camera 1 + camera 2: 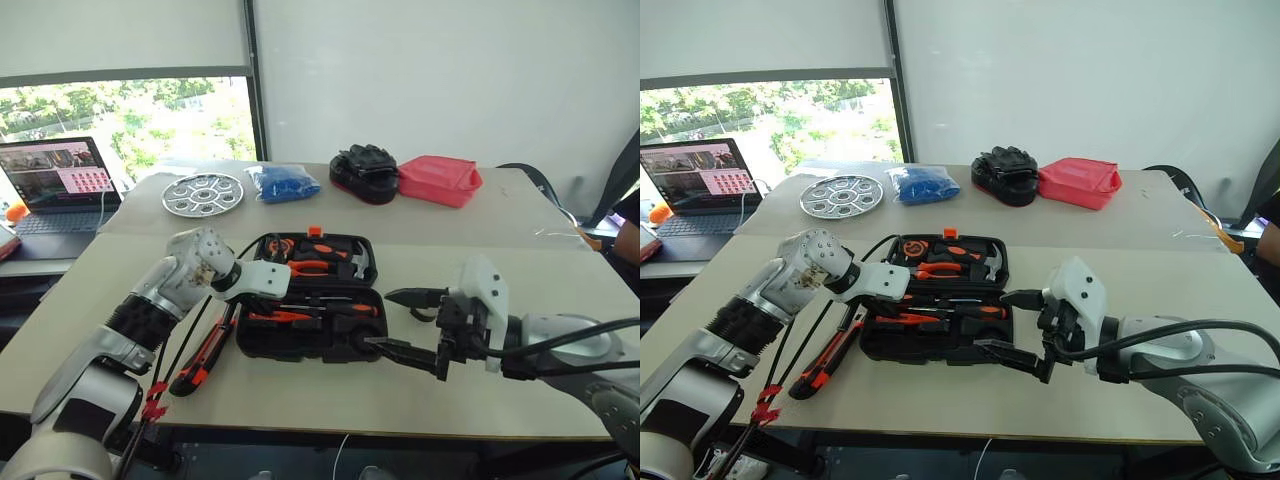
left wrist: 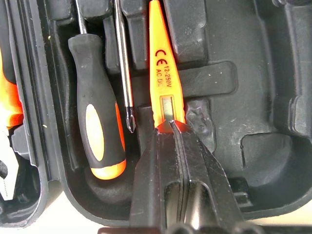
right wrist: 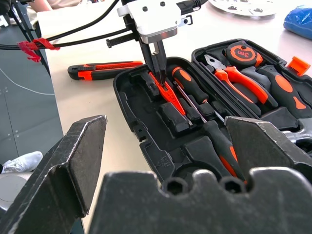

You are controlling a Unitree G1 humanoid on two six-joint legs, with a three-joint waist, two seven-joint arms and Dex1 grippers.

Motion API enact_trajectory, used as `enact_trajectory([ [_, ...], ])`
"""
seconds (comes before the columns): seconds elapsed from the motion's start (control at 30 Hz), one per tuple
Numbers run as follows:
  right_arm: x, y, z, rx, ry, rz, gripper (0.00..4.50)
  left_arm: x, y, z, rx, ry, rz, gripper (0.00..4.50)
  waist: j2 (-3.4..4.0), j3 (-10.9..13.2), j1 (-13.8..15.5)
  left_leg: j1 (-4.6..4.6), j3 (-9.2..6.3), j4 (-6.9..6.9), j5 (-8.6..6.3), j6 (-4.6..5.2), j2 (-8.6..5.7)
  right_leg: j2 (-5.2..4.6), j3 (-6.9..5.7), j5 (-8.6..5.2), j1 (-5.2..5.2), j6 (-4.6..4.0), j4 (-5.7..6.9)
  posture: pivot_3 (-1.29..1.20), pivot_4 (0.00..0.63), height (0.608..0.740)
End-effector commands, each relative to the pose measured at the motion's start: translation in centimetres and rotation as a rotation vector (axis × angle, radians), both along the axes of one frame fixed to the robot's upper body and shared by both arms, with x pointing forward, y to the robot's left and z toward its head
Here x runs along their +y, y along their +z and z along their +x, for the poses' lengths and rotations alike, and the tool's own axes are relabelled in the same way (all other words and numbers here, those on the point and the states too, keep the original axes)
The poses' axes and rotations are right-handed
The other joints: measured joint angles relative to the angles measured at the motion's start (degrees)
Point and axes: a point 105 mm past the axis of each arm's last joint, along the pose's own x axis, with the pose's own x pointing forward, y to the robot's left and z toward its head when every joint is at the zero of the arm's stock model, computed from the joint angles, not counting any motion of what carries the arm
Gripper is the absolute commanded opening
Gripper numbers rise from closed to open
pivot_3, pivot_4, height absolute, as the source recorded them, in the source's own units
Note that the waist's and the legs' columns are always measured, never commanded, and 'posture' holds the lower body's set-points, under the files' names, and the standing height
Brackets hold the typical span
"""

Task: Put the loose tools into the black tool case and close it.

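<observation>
Desk space in front of you carries the black tool case, which lies open with its lid half on the far side. In the lid half you see orange-handled pliers, a hammer and a round measuring tape. In the near half two screwdrivers lie already in their moulded slots.

Your left gripper points down into the near half at its left end. Its jaws are pressed together on the end of the small slim orange tool, which lies along a slot beside the screwdrivers.

Your right gripper hangs at the right end of the case, just above the desk, with jaws spread wide and nothing between them.

You find the long utility knife on the desk just left of the case, outside it and close to the left arm.

Farther away on the desk lie a laptop, a red container, a black glove pile, a round metal plate and a blue bag.
</observation>
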Motion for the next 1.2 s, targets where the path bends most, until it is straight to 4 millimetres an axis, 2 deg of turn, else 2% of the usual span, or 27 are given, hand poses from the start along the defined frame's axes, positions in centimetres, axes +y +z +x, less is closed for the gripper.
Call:
enact_trajectory([
  [0.03,0.2,1.0,-0.1,-0.047,0.012,0.016,4.50,0.7,-1.8,-0.1,0.066,0.059,0.029,0.04,0.05,0.0,0.2,0.00,0.02,0.01,0.00,0.00,-0.01,-0.01,0.00,0.00,0.01,0.01,0.00,0.00,0.150,0.740],
  [0.17,0.1,1.1,-0.2,-0.049,0.010,0.017,4.50,0.7,0.0,-0.1,0.099,0.107,-0.052,0.04,0.06,-0.1,0.3,-0.01,0.06,0.01,0.00,0.00,-0.01,0.00,0.00,0.00,0.00,0.01,0.00,0.00,0.150,0.740],
  [0.23,0.1,1.2,-0.2,-0.054,0.011,0.016,4.50,0.8,2.3,-0.2,0.114,0.154,-0.149,0.04,0.05,-0.1,0.1,-0.05,0.05,0.01,0.00,0.00,0.00,0.01,0.00,0.00,-0.05,0.01,0.00,0.00,0.150,0.740],
  [0.33,0.0,1.5,0.0,-0.062,0.017,0.017,4.50,1.9,5.0,-0.9,0.128,0.226,-0.261,0.04,-0.01,0.0,-0.2,-0.27,0.02,0.00,0.00,0.00,0.03,0.05,-0.01,0.00,-0.27,0.00,0.00,0.00,0.150,0.740],
  [0.43,-0.1,1.7,0.2,-0.070,0.029,0.011,4.50,4.0,6.3,-1.5,0.147,0.353,-0.328,0.73,-0.02,0.0,-0.4,-0.40,-0.12,0.00,-0.01,0.02,0.05,0.04,-0.03,0.00,-0.35,0.00,-0.02,0.00,0.150,0.740],
  [0.5,-0.2,1.8,0.5,-0.074,0.045,-0.004,4.50,6.0,6.8,-2.3,0.126,0.460,-0.367,1.52,-0.01,0.0,-0.5,-0.41,-0.16,0.00,-0.02,0.04,0.03,0.02,-0.04,-0.01,-0.34,0.01,-0.06,0.00,0.150,0.740],
  [0.53,-0.2,1.8,0.6,-0.076,0.052,-0.009,4.50,6.8,6.9,-2.6,0.115,0.504,-0.380,1.73,-0.01,0.0,-0.6,-0.40,-0.17,0.00,-0.03,0.05,0.04,0.01,-0.04,-0.01,-0.33,0.01,-0.07,0.00,0.150,0.740],
  [0.6,-0.1,2.0,0.8,-0.081,0.073,-0.014,4.50,9.0,6.7,-4.0,0.113,0.626,-0.404,2.48,0.00,0.0,-0.9,-0.37,-0.18,-0.01,-0.04,0.06,0.05,0.00,-0.03,-0.01,-0.33,0.02,-0.07,0.00,0.150,0.740],
  [0.67,-0.1,2.2,1.0,-0.087,0.092,-0.017,4.50,10.3,6.5,-5.2,0.112,0.700,-0.412,3.22,-0.05,0.0,-1.0,-0.35,-0.18,-0.02,-0.04,0.06,0.08,0.00,-0.02,-0.01,-0.34,0.01,-0.06,0.00,0.150,0.740],
  [0.77,0.1,2.4,1.2,-0.095,0.135,-0.030,4.50,13.3,5.3,-7.7,0.108,0.847,-0.392,4.39,-0.08,0.1,-1.0,-0.34,-0.18,-0.03,-0.04,0.06,0.14,-0.03,-0.05,-0.02,-0.34,0.01,-0.06,0.00,0.150,0.740],
  [0.87,0.2,2.3,1.4,-0.101,0.176,-0.051,4.50,16.3,4.3,-10.3,0.092,0.982,-0.353,4.46,-0.13,0.1,-0.9,-0.27,-0.18,-0.06,-0.04,0.06,0.17,-0.07,-0.04,-0.02,-0.33,0.00,-0.07,0.00,0.150,0.740],
  [0.97,0.3,2.4,1.7,-0.102,0.196,-0.053,4.50,17.5,4.2,-12.0,0.078,1.037,-0.348,4.46,-0.16,0.1,-0.4,-0.22,-0.17,-0.08,-0.04,0.05,0.18,-0.13,-0.06,-0.03,-0.29,-0.02,-0.07,0.00,0.150,0.740],
  [1.1,0.5,2.3,1.7,-0.107,0.222,-0.062,4.50,17.7,4.4,-13.3,0.069,1.061,-0.347,4.46,-0.22,0.1,0.6,-0.17,-0.14,-0.07,-0.04,0.03,0.18,-0.19,-0.10,-0.03,-0.22,-0.02,-0.13,0.00,0.150,0.740],
  [1.2,0.6,2.2,1.7,-0.104,0.221,-0.060,4.50,16.1,4.4,-12.9,0.098,1.039,-0.374,4.46,-0.22,0.1,0.9,-0.16,-0.13,-0.07,-0.04,0.03,0.17,-0.21,-0.10,-0.03,-0.21,-0.02,-0.12,0.00,0.150,0.740],
])
